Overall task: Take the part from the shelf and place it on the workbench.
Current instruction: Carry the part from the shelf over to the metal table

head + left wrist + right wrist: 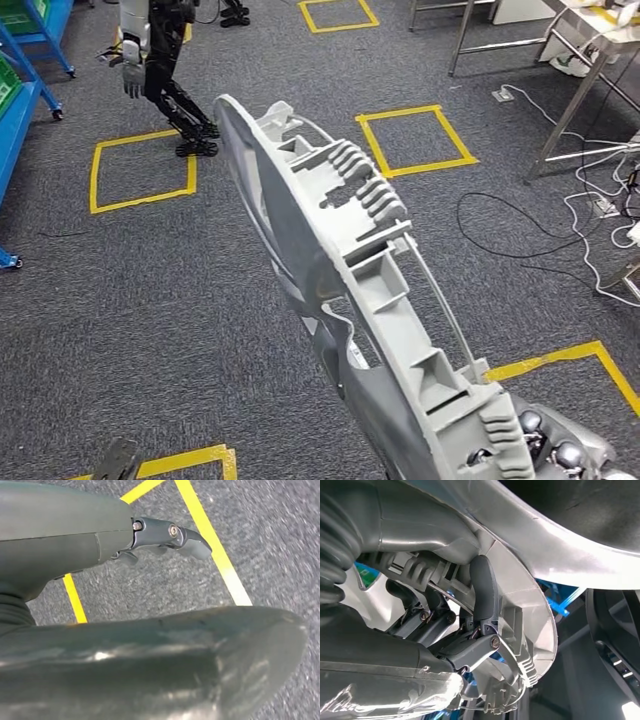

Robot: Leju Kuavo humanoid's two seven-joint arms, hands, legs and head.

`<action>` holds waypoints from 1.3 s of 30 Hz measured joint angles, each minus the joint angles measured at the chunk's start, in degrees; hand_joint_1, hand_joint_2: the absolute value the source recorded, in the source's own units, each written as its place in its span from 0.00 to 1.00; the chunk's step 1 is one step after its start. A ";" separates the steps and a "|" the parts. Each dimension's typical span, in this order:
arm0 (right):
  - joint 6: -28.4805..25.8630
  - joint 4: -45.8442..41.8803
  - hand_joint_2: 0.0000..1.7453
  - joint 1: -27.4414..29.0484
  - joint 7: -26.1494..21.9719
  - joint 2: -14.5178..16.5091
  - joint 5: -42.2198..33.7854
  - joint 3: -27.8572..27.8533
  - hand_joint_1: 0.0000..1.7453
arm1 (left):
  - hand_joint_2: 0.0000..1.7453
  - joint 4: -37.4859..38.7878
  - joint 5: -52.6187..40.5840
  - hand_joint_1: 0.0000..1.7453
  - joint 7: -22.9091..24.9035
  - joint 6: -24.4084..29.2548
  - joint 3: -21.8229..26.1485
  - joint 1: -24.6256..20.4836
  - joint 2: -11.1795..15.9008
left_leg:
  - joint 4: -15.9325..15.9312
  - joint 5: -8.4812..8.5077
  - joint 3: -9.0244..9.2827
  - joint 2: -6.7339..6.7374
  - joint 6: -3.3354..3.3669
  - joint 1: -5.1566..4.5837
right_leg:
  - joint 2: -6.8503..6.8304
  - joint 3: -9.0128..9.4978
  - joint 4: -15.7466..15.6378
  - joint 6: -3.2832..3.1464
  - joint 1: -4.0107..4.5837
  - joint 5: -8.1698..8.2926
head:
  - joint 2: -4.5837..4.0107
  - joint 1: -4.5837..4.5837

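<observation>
The part (355,270) is a long grey moulded plastic panel with ribs and pockets. It slants up over the carpet from the lower right toward the middle of the head view. My right hand (555,450) grips its near end at the lower right corner. In the right wrist view its dark fingers (484,587) curl over the part's ribbed rim (531,605). My left hand (117,462) hangs low at the lower left with nothing in it. The left wrist view shows this hand (94,540) over the carpet, its fingers (188,537) stretched out away from the thumb.
Blue shelving (15,100) runs along the left edge. Another robot (155,60) stands at the upper left beside a yellow floor square (143,170). Metal table legs (573,110) and loose cables (528,230) lie at the right. Grey carpet with more yellow squares (415,140) spreads ahead.
</observation>
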 joint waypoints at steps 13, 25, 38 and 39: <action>-1.52 -0.50 1.00 2.34 -0.49 -1.53 2.34 -0.74 1.00 | 0.00 0.02 0.64 0.00 -0.57 -0.11 0.27 0.07 -0.89 | 1.55 0.84 -2.06 -8.04 -0.65 0.85 | 7.67 -0.11 -0.11 -0.06 -0.67 0.36 | 0.00 -0.48; -3.45 -1.23 1.00 4.39 -0.35 -1.95 2.78 -0.88 1.00 | 0.00 0.02 1.53 0.00 -0.48 0.85 0.89 0.07 -1.19 | 0.46 0.21 -0.99 -2.03 1.85 0.11 | 1.48 -5.35 10.78 1.34 -0.64 -3.75 | 0.00 0.14; -5.63 -2.72 1.00 5.63 -0.10 -1.95 4.25 -0.76 1.00 | 0.00 0.00 2.23 0.00 0.05 8.12 1.57 -0.19 -1.13 | 16.47 -7.51 -8.31 -4.09 -0.64 0.04 | 4.21 0.53 -0.40 -1.50 -0.34 -0.09 | 0.00 -0.37; -5.79 -2.72 1.00 5.68 -0.01 -1.95 4.26 -0.75 1.00 | 0.00 0.01 2.32 0.00 -0.15 7.71 1.63 -0.19 -1.10 | 15.35 -6.00 -8.04 -4.20 -0.66 0.09 | 4.89 0.59 -0.39 -1.43 -0.41 -0.08 | 0.00 -0.38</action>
